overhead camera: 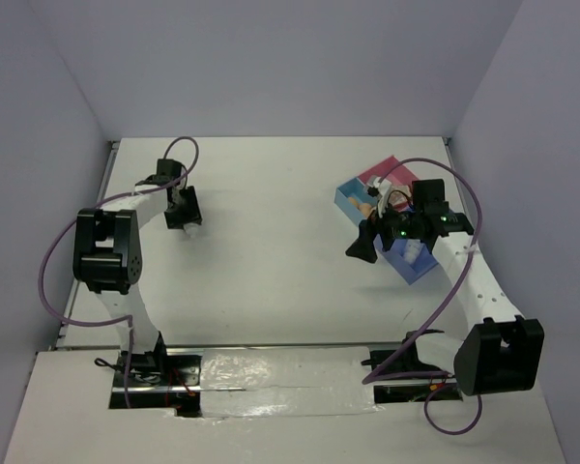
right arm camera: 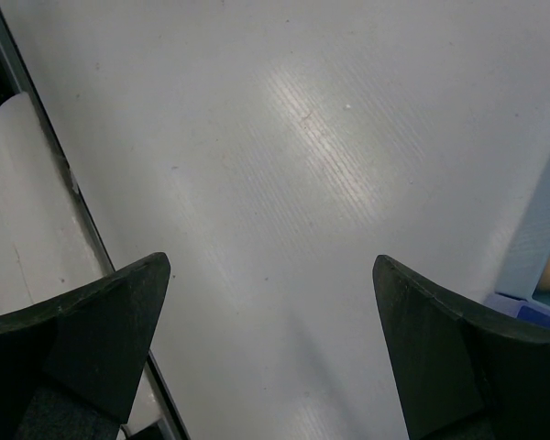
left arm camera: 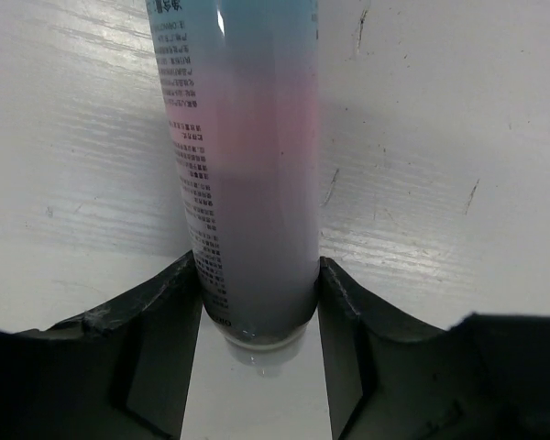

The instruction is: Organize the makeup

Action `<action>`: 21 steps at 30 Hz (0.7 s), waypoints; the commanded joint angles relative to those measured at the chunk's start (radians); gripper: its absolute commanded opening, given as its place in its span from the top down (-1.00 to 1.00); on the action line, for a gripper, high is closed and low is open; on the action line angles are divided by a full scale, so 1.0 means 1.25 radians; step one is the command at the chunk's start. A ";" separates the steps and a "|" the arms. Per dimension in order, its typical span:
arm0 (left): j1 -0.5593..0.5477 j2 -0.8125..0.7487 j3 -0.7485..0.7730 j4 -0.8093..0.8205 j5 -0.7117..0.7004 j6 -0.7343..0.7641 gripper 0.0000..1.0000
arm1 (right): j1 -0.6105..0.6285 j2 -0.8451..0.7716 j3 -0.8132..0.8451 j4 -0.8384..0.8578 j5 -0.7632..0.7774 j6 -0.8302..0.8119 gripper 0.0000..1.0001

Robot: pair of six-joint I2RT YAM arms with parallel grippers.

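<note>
Left claw (left arm camera: 258, 270) is clamped on both sides of the pink-white tube (left arm camera: 247, 137), which is lying on the table (overhead camera: 271, 251) way off to the left of the divided tray (overhead camera: 349, 196). Right claw (right arm camera: 270, 266) is spread wide, holding nothing, hovering right beside that tray's left edge.

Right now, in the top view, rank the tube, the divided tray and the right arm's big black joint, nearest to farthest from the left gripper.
1. pink-white tube: between the fingers of the left gripper, far left.
2. divided tray: across the table, right side.
3. right arm's big black joint: near right corner.
</note>
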 commanded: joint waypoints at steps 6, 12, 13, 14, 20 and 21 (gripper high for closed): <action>0.004 -0.019 -0.025 0.069 0.069 0.021 0.73 | 0.008 -0.039 -0.005 0.025 -0.017 0.017 -0.99; 0.004 -0.118 -0.085 0.163 0.255 0.029 1.00 | 0.008 -0.043 -0.003 0.038 -0.005 0.041 -0.99; 0.004 -0.137 -0.118 0.183 0.281 0.023 1.00 | 0.008 -0.044 -0.003 0.053 -0.001 0.069 -0.99; 0.004 -0.173 -0.134 0.219 0.308 0.021 1.00 | 0.008 -0.040 -0.004 0.064 0.005 0.091 -0.99; -0.055 -0.284 -0.257 0.361 0.494 -0.037 1.00 | 0.015 0.045 0.031 0.113 0.042 0.324 -0.97; -0.066 -0.295 -0.286 0.409 0.510 -0.047 1.00 | 0.017 0.065 0.041 0.108 0.035 0.346 -0.97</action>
